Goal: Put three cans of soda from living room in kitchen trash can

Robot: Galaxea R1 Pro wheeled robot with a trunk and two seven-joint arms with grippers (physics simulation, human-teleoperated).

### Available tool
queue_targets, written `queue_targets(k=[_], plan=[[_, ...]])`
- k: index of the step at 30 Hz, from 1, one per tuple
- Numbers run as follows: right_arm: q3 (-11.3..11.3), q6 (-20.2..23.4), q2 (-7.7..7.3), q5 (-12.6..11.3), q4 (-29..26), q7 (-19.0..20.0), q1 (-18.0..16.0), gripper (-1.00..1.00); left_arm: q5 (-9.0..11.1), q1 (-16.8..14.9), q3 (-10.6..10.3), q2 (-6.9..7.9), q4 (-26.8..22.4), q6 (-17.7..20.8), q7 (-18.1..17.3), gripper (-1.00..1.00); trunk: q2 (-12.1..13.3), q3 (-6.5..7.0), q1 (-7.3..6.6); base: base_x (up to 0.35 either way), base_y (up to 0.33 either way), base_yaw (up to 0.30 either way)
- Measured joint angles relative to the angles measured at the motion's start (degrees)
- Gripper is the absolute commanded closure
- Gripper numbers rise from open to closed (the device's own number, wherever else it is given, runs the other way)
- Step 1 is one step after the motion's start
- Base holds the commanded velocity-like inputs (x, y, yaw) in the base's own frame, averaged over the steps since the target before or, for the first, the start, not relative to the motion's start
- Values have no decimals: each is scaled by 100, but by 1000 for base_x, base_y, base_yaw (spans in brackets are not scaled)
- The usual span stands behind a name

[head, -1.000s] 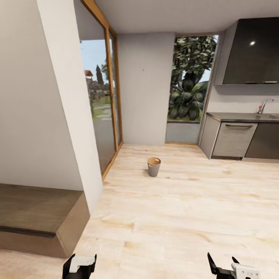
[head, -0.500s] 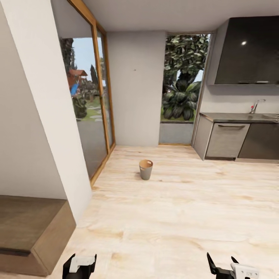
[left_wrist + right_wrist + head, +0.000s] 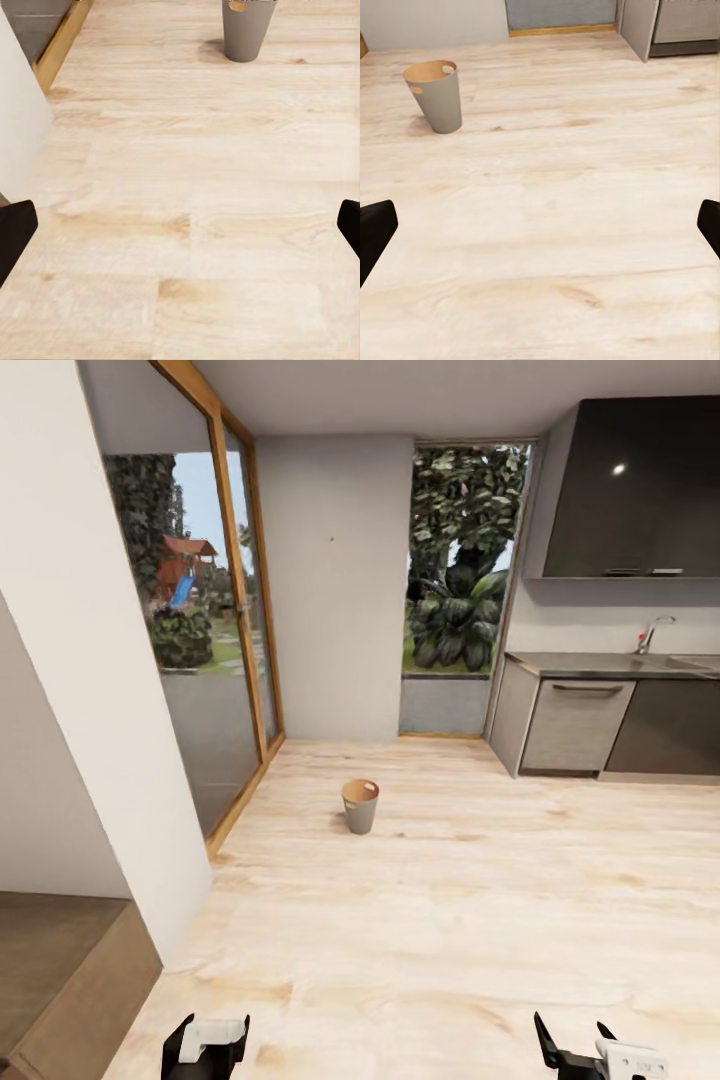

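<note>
Head view puts my left gripper [image 3: 205, 1048] and right gripper [image 3: 590, 1052] nearest, both spread wide and empty; the tash can [image 3: 360, 806] stands upright on the wood floor [image 3: 450, 940] well ahead, slightly left of centre, nearer my left arm

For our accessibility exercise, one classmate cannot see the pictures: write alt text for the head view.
A small grey bin with a brown inside stands alone on a pale wood floor, in front of a grey wall between tall garden windows. Kitchen cabinets with a tap line the right side, and two open grippers, left and right, sit at the bottom edge.
</note>
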Motion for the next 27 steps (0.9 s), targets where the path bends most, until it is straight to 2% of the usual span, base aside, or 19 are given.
queue_targets(k=[27], plan=[[10, 0, -5, 22, 0, 38, -1, -100, -3, 0, 3, -4, 7, 1, 1, -100, 0, 0, 0, 318, -9, 0]])
